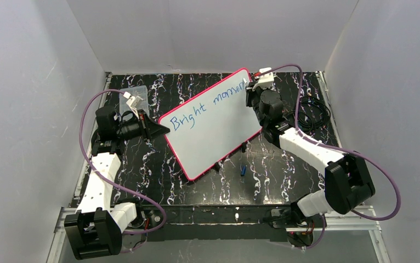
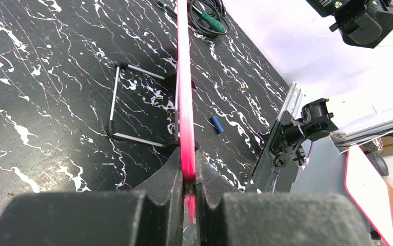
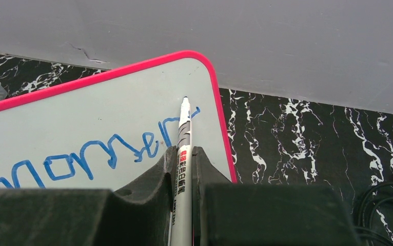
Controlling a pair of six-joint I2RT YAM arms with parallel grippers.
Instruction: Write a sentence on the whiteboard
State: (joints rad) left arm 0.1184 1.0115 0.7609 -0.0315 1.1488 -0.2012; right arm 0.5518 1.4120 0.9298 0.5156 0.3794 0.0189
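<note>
Our right gripper [image 3: 184, 151] pinches the marker [image 3: 184, 125], which runs straight out from the jaws to the last stroke of the sentence [image 3: 97, 156] by the far corner of the whiteboard [image 3: 81, 110], while our left gripper [image 2: 187, 160] clamps the opposite rim.

Left arm [image 1: 101, 183] and right arm [image 1: 309, 149], flanking the whiteboard [image 1: 219, 137], have white shells between black joint blocks. A purple cable [image 1: 80, 129] loops off each. The left gripper [image 2: 188, 156] and right gripper [image 3: 184, 149] are black wedges.
</note>
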